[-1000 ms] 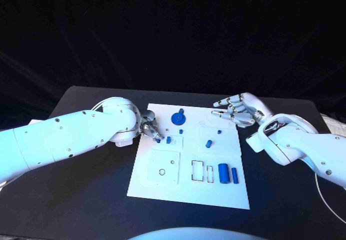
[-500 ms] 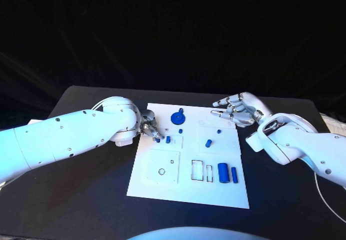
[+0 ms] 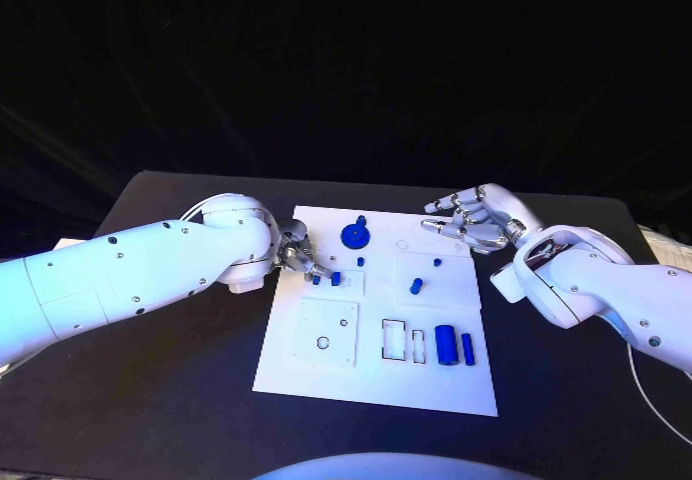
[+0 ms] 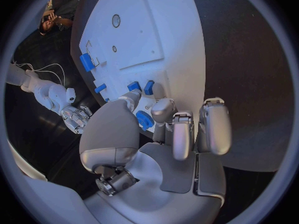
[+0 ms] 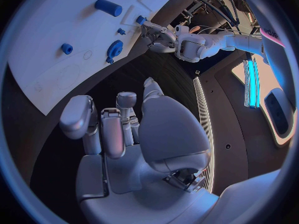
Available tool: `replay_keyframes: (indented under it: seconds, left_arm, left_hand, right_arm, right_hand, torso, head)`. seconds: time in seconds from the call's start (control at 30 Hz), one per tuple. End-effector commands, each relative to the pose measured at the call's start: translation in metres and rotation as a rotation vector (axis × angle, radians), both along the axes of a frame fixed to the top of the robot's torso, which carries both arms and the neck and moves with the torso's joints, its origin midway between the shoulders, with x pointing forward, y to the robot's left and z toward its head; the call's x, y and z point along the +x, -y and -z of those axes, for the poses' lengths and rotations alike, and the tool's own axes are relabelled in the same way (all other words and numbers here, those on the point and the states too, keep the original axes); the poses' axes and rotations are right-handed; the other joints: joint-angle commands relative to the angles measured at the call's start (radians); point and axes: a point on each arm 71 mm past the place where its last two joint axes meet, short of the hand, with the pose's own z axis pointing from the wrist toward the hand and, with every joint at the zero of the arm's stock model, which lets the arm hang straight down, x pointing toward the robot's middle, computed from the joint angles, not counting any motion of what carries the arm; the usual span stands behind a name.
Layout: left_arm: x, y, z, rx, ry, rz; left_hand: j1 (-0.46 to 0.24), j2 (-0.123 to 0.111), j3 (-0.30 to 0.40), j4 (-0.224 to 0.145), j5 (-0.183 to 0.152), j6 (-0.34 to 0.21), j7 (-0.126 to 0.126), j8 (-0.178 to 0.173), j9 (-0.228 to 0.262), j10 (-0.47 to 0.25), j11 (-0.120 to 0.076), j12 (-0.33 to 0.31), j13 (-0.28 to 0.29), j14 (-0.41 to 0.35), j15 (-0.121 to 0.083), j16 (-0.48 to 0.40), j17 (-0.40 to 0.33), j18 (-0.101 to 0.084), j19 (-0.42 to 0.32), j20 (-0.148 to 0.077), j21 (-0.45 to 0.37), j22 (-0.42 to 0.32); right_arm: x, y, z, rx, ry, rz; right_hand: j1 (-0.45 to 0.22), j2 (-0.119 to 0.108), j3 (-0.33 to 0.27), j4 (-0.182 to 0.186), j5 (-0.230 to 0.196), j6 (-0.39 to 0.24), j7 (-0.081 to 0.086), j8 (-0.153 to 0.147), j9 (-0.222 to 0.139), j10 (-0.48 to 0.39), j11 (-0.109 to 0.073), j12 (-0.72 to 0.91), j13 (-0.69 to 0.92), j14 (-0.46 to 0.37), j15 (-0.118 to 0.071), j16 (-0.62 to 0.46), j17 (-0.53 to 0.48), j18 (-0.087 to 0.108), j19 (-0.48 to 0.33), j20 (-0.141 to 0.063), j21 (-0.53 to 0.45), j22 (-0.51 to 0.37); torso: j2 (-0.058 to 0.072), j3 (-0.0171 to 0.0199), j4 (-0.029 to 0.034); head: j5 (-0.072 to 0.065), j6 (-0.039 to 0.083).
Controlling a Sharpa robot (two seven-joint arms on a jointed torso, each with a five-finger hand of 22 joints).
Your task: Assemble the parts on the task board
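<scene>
The white task board [image 3: 378, 375] lies mid-table. My left hand [image 3: 299, 255] rests at its left edge, thumb [image 4: 127, 102] stretched out to two small blue parts [image 3: 315, 279] [image 3: 336, 278], fingers bent, nothing gripped. A blue gear [image 3: 355, 236] sits just beyond it, seen between thumb and fingers as the gear [image 4: 144, 119]. A blue cylinder [image 3: 446, 345] and a thin blue bar [image 3: 467, 348] lie at the near right. A blue block [image 3: 417, 286] and small pegs [image 3: 437, 264] stand mid-board. My right hand [image 3: 473, 222] hovers empty over the far right corner, fingers apart.
Outlined slots [image 3: 394, 340] and a square with a round hole [image 3: 323, 343] mark the board's near half. Bare black table [image 3: 173, 380] surrounds the board. The right wrist view shows the board [image 5: 37, 69], the gear [image 5: 114, 49] and my left hand [image 5: 163, 39].
</scene>
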Motion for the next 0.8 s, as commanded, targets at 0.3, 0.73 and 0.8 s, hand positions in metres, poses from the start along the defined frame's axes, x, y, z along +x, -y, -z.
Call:
replay_keyframes:
  seconds: [0.3,0.73,0.8]
  left_arm:
    - [-0.001,-0.005,-0.004,-0.079,0.038,-0.05]
    - [0.005,-0.004,-0.023,-0.404,0.195,-0.087]
    - [0.006,-0.002,-0.027,-0.43,0.238,-0.055]
  left_hand:
    - [0.002,0.031,-0.071,0.001,-0.002,0.01,-0.002,-0.006,0.0,0.007,-0.001,0.002,0.001,0.105,-0.008,0.003,0.263,-0.018,0.016,-0.006,0.004,0.098]
    - [0.156,0.076,-0.098,-0.001,0.005,-0.106,0.046,-0.06,-0.018,-0.219,0.04,-0.304,-0.327,0.061,0.019,-0.101,0.126,0.048,-0.126,0.017,-0.308,-0.143]
    - [0.182,0.064,-0.1,0.0,0.006,-0.134,0.061,-0.069,-0.028,-0.257,0.054,-0.326,-0.344,0.024,0.031,-0.185,0.029,0.071,-0.183,0.027,-0.437,-0.239]
  right_arm:
    - [0.0,-0.001,0.001,-0.002,-0.004,-0.017]
    - [0.0,-0.001,0.002,-0.003,-0.007,-0.015]
    - [0.0,0.0,0.002,-0.004,-0.007,-0.015]
  right_hand:
    - [-0.003,0.01,-0.007,-0.001,0.007,0.005,0.004,0.003,0.002,-0.005,-0.002,-0.004,0.0,0.058,0.001,-0.006,0.037,0.016,-0.009,0.001,-0.004,-0.001]
    - [-0.003,0.01,-0.007,-0.001,0.007,0.005,0.004,0.003,0.002,-0.005,-0.002,-0.004,0.0,0.058,0.001,-0.006,0.037,0.016,-0.009,0.001,-0.004,-0.001]
    - [-0.003,0.01,-0.007,-0.001,0.007,0.005,0.004,0.003,0.002,-0.005,-0.002,-0.004,0.0,0.058,0.001,-0.006,0.037,0.016,-0.009,0.001,-0.004,-0.001]
  torso:
    - [0.0,0.0001,0.0004]
    - [0.0,0.0006,0.0]
    - [0.0,0.0009,0.0001]
  head:
    - [-0.002,0.0]
    - [-0.008,0.002]
    - [-0.01,0.002]
